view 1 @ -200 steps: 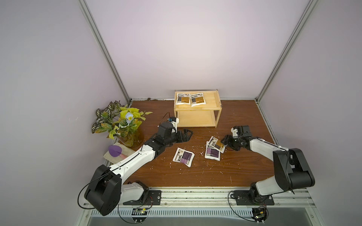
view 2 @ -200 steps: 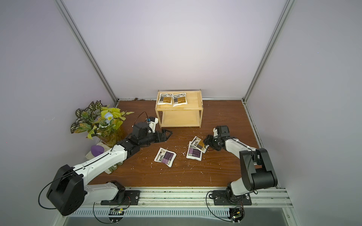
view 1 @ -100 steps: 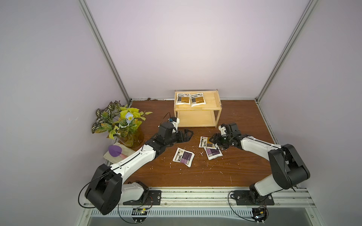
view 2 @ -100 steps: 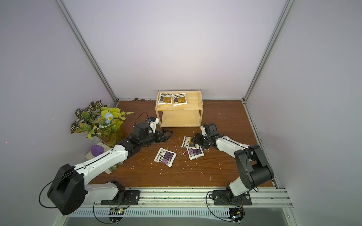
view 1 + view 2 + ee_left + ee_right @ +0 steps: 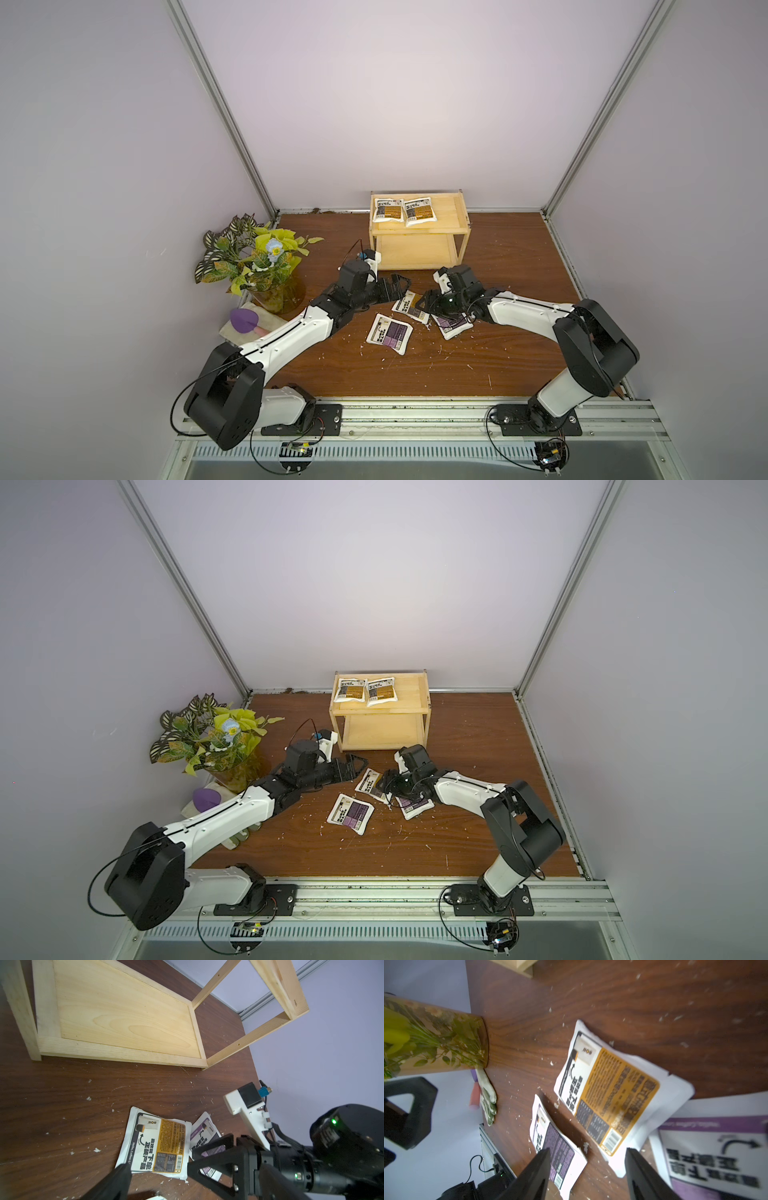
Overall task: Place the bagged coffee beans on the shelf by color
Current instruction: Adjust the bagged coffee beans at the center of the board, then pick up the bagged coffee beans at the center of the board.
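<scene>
Orange-brown print marks the loose orange pouch, which lies flat on the dark wooden table in front of the shelf, between the two arms. The right gripper sits low at this pouch's barcode end with its jaws part open and holding nothing. In the right wrist view the barcode corner shows in the gap between the two black fingers, and I cannot tell whether either finger touches it. The orange pouch overlaps the edge of a purple pouch, which lies partly under the right gripper in both top views. A second purple pouch lies alone on the table, nearer the base rail, close to the orange one but apart from it. The left gripper hangs just beyond the orange pouch's far end, near the shelf's front left leg, its jaws apart and empty. On the shelf's top tier, toward its left side, the left shelf pouch and the right shelf pouch lie side by side, both with orange-brown labels, edges touching.
</scene>
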